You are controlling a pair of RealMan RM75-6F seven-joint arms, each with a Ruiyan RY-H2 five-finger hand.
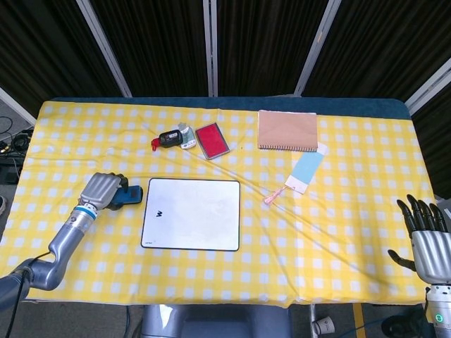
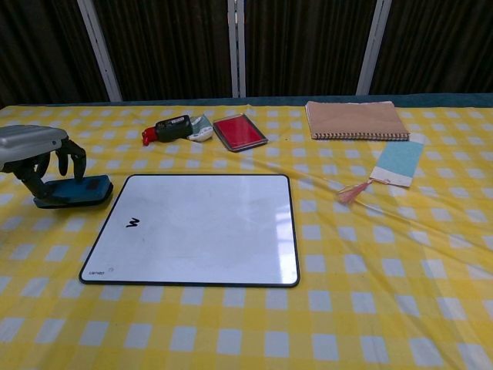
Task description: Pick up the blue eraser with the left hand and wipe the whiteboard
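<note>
- At the table's left side, the blue eraser (image 2: 73, 191) lies flat on the checked cloth (image 1: 338, 232), just beside the whiteboard (image 1: 192, 213), off its left edge.
- My left hand (image 2: 37, 150) arches over the eraser, fingers curled down around it; I cannot tell whether they grip it.
- My right hand (image 1: 425, 236) hangs off the table's right edge, fingers spread, holding nothing.
- I judge the eraser light, with a rigid shell and soft underside; take it across the long sides, pad downward.
- One mark (image 2: 132, 223) sits near the board's left edge.
</note>
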